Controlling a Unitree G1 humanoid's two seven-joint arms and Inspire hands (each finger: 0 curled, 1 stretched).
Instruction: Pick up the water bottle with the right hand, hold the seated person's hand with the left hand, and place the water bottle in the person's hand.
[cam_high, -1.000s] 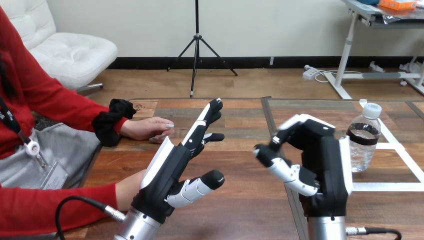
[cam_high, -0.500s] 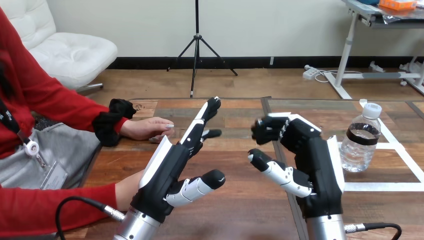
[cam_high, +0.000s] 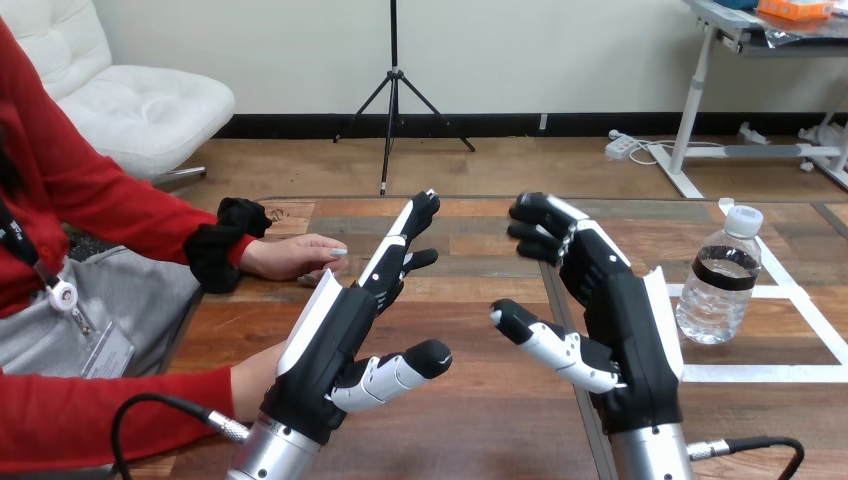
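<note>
Since a second ago, the robot's right hand (cam_high: 620, 330) has been uncurling; its fingers (cam_high: 545, 225) are now stretching forward, loosely spread from the thumb and holding nothing. A clear plastic water bottle with a white cap (cam_high: 715, 285) is standing upright on the wooden table (cam_high: 470, 420), right of those fingers and apart from them. The left hand (cam_high: 345, 340) is hovering with straight fingers, and the person's hand (cam_high: 290, 257) is resting just left of them, untouched. The reach for the bottle seems to be starting; next, the right hand needs to swing right and close round it. The person's nearer hand (cam_high: 255, 375) is lying partly hidden behind the left wrist.
</note>
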